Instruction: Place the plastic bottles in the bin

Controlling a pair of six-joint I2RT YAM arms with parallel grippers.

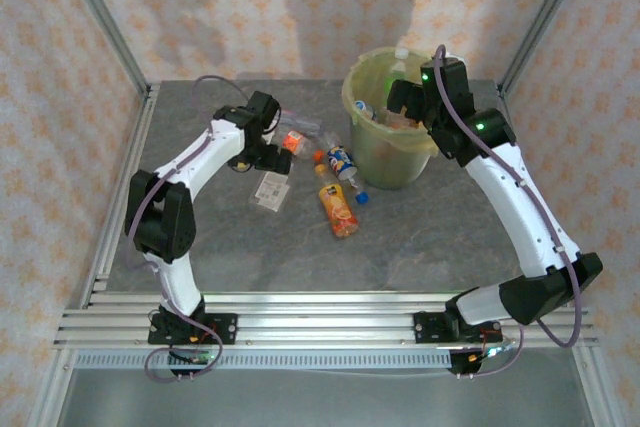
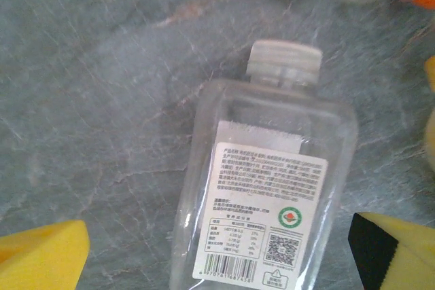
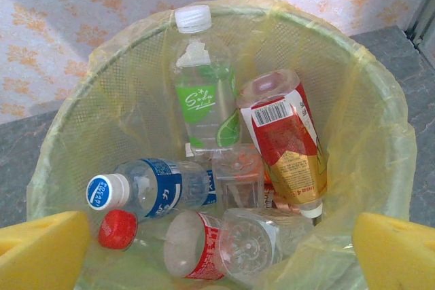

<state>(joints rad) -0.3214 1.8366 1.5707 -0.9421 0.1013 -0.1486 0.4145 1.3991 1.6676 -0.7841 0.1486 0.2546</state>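
Observation:
A clear flat bottle with a white printed label and a white cap lies on the grey table, its lower end between the yellow fingers of my open left gripper, which do not touch it. From above, this bottle lies just below the left gripper. My right gripper hangs open and empty over the bin, which holds several bottles: green-labelled, red-and-gold, blue-labelled, red-capped. In the top view the right gripper is over the bin.
More bottles lie on the table left of the bin: an orange one, a blue-labelled one, an orange-labelled one. Metal frame posts and papered walls close in the table's sides and back. An aluminium rail runs along the near edge.

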